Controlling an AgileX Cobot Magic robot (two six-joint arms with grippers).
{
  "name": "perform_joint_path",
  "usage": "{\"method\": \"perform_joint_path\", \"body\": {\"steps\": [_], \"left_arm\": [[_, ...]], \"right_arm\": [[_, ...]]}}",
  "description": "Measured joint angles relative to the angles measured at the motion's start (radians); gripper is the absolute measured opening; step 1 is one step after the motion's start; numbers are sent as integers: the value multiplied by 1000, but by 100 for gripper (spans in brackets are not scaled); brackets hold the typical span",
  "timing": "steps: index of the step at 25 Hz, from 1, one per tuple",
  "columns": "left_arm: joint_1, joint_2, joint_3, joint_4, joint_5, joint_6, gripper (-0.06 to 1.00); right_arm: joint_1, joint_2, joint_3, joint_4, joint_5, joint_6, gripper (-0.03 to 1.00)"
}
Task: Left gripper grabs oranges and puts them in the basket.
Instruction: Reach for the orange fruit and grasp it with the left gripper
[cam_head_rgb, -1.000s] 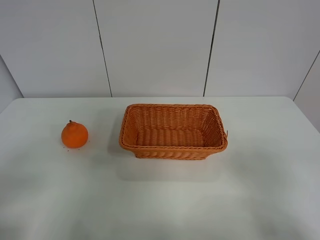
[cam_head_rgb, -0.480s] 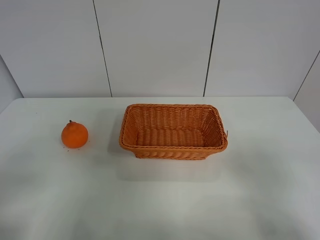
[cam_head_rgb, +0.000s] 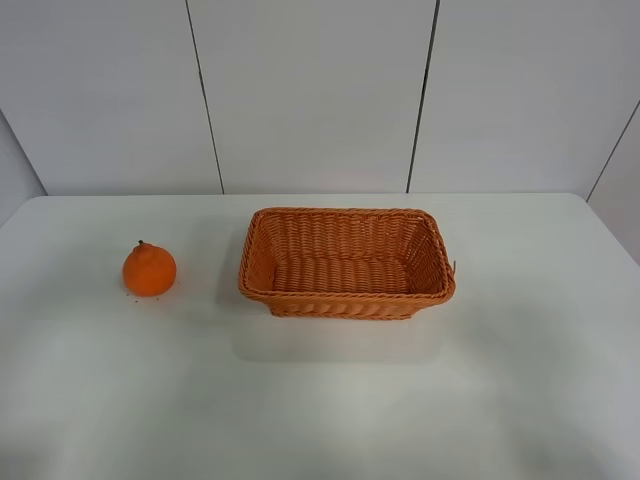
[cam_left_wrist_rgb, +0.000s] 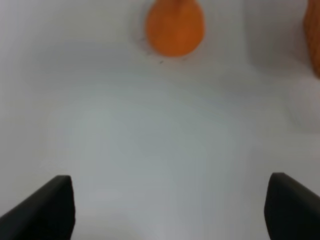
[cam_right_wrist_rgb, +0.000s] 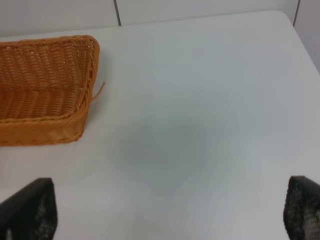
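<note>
The orange (cam_head_rgb: 149, 269) sits upright on the white table at the left, stem on top. It also shows blurred in the left wrist view (cam_left_wrist_rgb: 175, 26), well ahead of my left gripper (cam_left_wrist_rgb: 170, 210), which is open and empty with its black fingertips (cam_left_wrist_rgb: 47, 207) wide apart. The wicker basket (cam_head_rgb: 346, 297) stands empty at the table's middle, to the right of the orange; its corner shows in the right wrist view (cam_right_wrist_rgb: 75, 127). My right gripper (cam_right_wrist_rgb: 167, 215) is open and empty over bare table, right of the basket. Neither arm shows in the exterior high view.
The white table (cam_head_rgb: 320, 400) runs to a grey panelled wall (cam_head_rgb: 310, 90) at the back. A loose wicker strand (cam_right_wrist_rgb: 98, 91) sticks out from the basket's right end. A sliver of the basket edge (cam_left_wrist_rgb: 314, 35) shows in the left wrist view.
</note>
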Motion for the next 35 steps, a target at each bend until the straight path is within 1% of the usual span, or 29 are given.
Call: {"method": "perform_joint_path", "body": {"steps": [3, 7, 10, 14, 18, 21, 28, 32, 35], "left_arm": [[0, 216, -48, -57, -101, 59, 87], [0, 489, -142, -102, -199, 117, 87], [0, 656, -232, -123, -249, 156, 87], [0, 844, -360, -128, -268, 168, 87], [0, 984, -454, -128, -271, 186, 87], [0, 1080, -498, -130, -274, 200, 87], [0, 1250, -544, -131, -297, 211, 87], [0, 1303, -549, -131, -328, 216, 87], [0, 1319, -555, -131, -331, 221, 87]], "right_arm": [[0, 0, 0, 0, 0, 0, 69], [0, 0, 0, 0, 0, 0, 69], [0, 0, 0, 0, 0, 0, 69], [0, 0, 0, 0, 0, 0, 69], [0, 0, 0, 0, 0, 0, 69], [0, 0, 0, 0, 0, 0, 69], [0, 0, 0, 0, 0, 0, 69], [0, 0, 0, 0, 0, 0, 69], [0, 0, 0, 0, 0, 0, 69]]}}
